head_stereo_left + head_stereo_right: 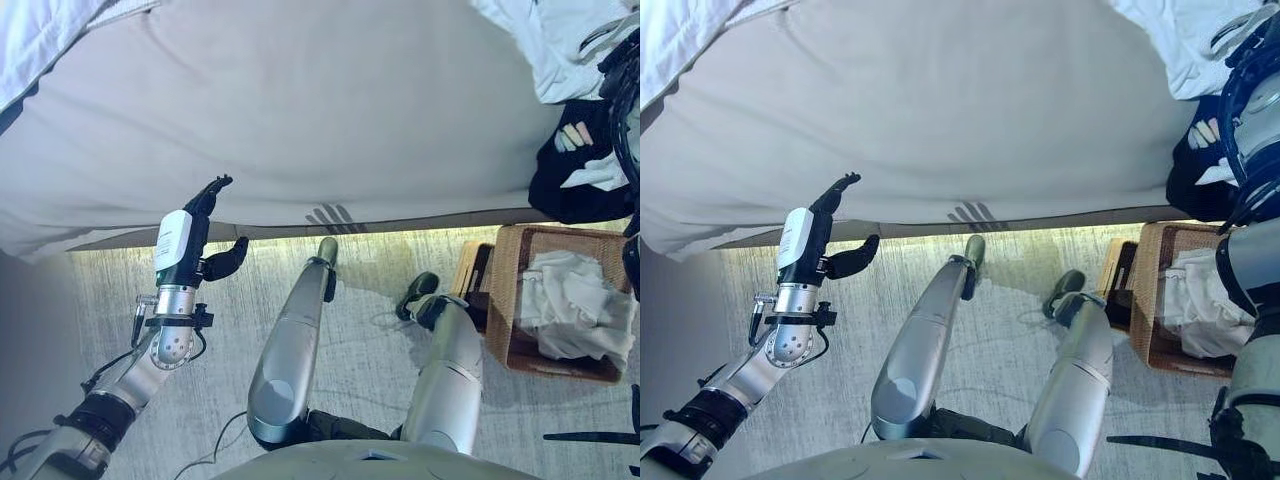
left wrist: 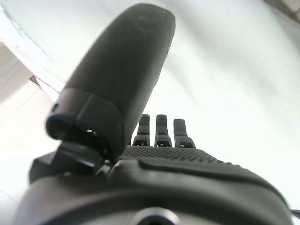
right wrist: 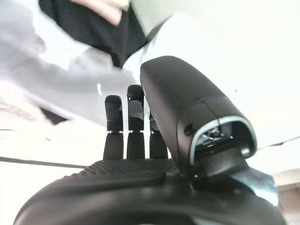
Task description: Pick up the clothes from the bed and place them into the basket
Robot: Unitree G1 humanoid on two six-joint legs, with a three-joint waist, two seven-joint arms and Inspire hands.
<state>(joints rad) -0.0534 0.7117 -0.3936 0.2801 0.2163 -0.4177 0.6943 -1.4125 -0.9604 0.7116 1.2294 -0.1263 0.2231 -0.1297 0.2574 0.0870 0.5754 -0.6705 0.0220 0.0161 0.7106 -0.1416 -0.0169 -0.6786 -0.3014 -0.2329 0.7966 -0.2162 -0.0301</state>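
Grey bedding covers the bed [image 1: 330,110], where white and black clothes [image 1: 580,150] lie heaped at its right end, above the wicker basket [image 1: 508,300] already holding white cloth. Both hands are empty, only the left's fingers straight: right hand [image 3: 136,136] nears the heap, likely to grasp next; left hand [image 1: 195,235] idles at the bed's edge.

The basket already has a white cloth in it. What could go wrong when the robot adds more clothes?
1. The clothes lie in a mixed dark and white heap at the bed's edge, so the right hand may grab only one piece, or knock some to the floor.
2. The basket already holds a white cloth piled near the rim; new clothes could hang over or slide off.
3. The left hand is far off, so it likely can't help.
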